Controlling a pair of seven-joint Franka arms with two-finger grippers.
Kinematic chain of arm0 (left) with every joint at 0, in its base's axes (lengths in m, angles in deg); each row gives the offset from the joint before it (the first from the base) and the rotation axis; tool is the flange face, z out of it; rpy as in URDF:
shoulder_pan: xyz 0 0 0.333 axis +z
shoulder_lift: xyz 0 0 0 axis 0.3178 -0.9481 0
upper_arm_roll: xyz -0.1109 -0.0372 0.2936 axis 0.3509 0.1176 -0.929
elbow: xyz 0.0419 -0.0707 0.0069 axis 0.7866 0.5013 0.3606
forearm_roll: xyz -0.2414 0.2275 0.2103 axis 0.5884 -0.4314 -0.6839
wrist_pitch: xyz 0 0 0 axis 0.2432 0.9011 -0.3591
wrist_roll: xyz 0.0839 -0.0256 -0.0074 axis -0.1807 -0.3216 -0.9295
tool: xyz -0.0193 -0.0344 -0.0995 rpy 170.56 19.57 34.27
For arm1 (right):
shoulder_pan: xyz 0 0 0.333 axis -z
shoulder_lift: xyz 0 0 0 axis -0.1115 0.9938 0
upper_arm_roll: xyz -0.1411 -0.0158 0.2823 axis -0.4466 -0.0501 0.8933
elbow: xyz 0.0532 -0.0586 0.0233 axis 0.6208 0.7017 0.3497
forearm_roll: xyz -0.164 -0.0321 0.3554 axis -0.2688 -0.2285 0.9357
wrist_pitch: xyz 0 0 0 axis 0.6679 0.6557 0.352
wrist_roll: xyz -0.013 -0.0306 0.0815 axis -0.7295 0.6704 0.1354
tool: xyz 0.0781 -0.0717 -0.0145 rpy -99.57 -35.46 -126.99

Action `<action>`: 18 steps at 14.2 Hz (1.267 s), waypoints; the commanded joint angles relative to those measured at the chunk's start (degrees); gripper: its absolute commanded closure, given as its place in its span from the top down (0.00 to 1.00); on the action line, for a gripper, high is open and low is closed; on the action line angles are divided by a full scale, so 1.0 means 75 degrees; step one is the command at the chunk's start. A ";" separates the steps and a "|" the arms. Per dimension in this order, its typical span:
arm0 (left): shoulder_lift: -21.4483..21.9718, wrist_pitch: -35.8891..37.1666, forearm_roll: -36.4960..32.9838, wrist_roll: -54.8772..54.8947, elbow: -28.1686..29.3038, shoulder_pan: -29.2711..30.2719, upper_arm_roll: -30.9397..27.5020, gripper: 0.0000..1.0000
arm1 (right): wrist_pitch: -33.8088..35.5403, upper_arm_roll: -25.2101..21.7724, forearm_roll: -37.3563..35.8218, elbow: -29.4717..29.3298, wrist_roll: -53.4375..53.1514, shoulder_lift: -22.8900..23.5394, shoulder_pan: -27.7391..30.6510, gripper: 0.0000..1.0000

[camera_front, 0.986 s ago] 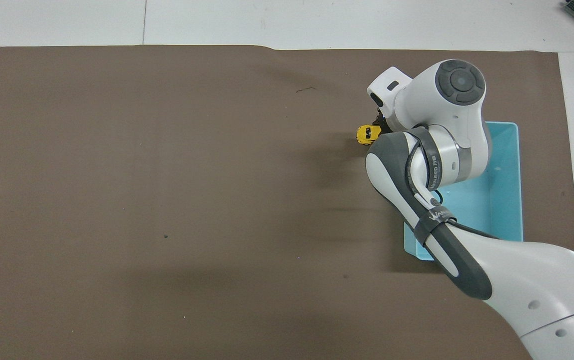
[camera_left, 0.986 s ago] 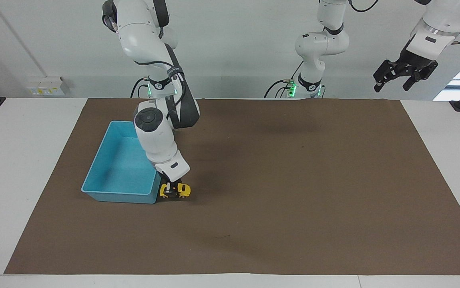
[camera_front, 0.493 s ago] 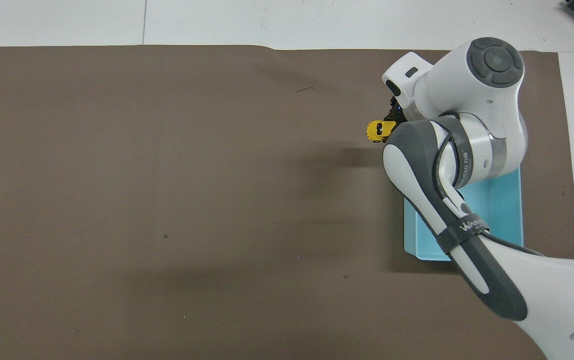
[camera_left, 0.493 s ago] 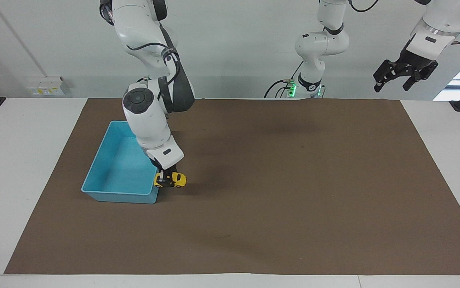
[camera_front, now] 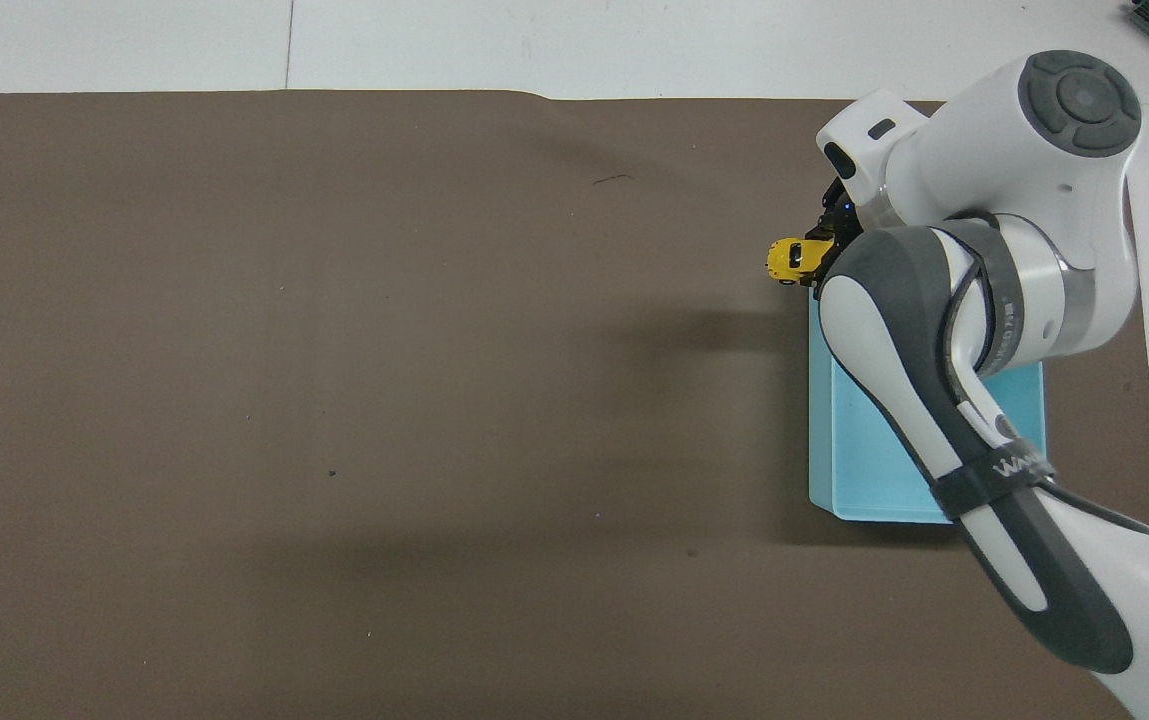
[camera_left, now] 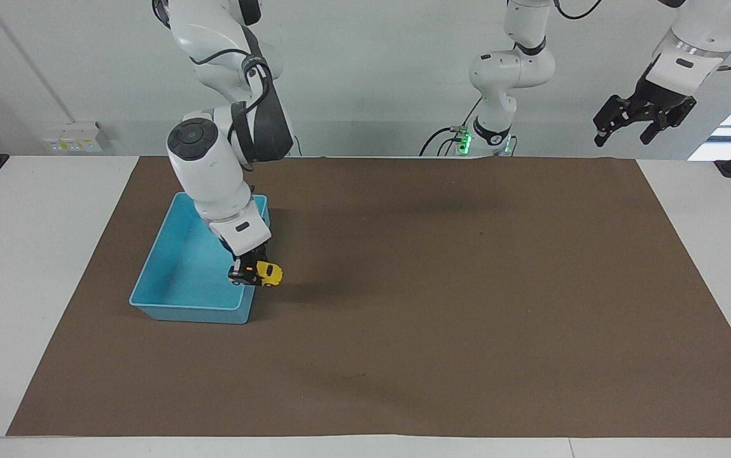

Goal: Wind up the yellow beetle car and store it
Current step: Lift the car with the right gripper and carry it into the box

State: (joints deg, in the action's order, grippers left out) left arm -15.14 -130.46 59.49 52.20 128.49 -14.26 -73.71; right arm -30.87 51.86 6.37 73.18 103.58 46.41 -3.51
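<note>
Lifted: yellow beetle car [camera_left: 258,273] | right end effector [camera_left: 244,266] clamped | over bin [camera_left: 168,280] rim

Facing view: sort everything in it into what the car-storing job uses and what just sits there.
In use:
- yellow beetle car, held over the bin's edge
- right gripper, shut on the car
- light-blue bin

Just there:
- brown mat
- left gripper, open, waiting raised off the mat
</note>
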 commanded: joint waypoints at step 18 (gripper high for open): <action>0.0096 -0.0008 0.0135 -0.0007 0.0096 0.0110 0.0045 1.00 | 0.0235 0.0002 0.0146 0.2478 -0.2917 -0.1678 0.1568 0.23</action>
State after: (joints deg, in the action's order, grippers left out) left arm -15.14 -130.46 59.49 52.20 128.49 -14.26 -73.71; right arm -27.92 51.33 6.41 89.37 85.41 35.77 7.54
